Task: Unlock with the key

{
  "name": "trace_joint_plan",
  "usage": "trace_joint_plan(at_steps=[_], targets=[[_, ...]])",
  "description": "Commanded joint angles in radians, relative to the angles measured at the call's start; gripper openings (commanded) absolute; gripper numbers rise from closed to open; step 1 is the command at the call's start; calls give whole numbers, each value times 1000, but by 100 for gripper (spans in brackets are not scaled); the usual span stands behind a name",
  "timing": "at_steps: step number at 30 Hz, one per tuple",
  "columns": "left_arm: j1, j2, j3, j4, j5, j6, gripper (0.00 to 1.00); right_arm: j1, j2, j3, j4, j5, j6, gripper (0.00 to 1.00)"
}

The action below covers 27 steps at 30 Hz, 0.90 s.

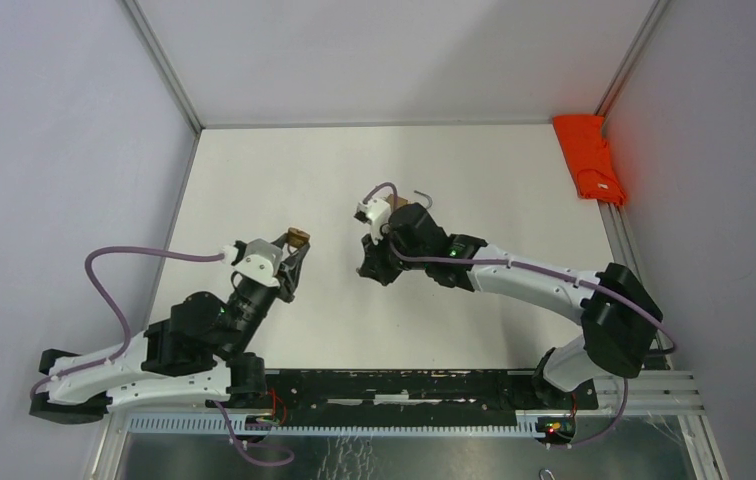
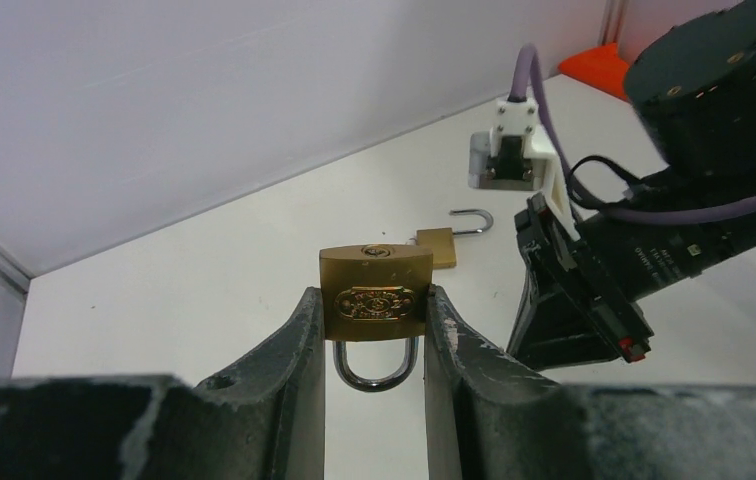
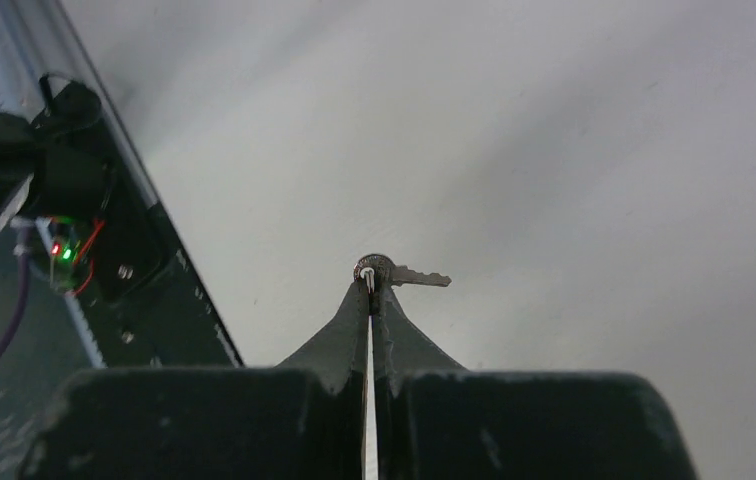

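A brass padlock is clamped by its sides between the fingers of my left gripper. Its keyhole end faces up and its closed steel shackle hangs below. From above, the padlock shows at the tip of the left gripper. My right gripper is shut on the round head of a small silver key, whose blade sticks out to the right. The right gripper points down at the table, to the right of the padlock and apart from it.
A second brass padlock with its shackle swung open lies on the white table behind the held one. An orange object lies at the far right corner. Grey walls enclose the table, with a black rail along the near edge.
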Motion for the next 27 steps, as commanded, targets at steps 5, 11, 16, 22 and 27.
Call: trace_joint_plan(at_steps=[5,11,16,22,27], targets=[[-5,12,-58,158,127,-3,2,-118,-107,-175,353,-501,147,0],[-6,-6,-62,173,268,35,2,-180,-228,-292,768,-772,384,0],[-6,-2,-60,187,318,80,2,-185,-288,-432,1363,-869,759,0],[-6,-11,-59,232,485,146,2,-186,-297,-448,1925,-885,1094,0],[-6,-23,7,139,741,182,2,-177,-272,-428,2133,-833,1249,0]])
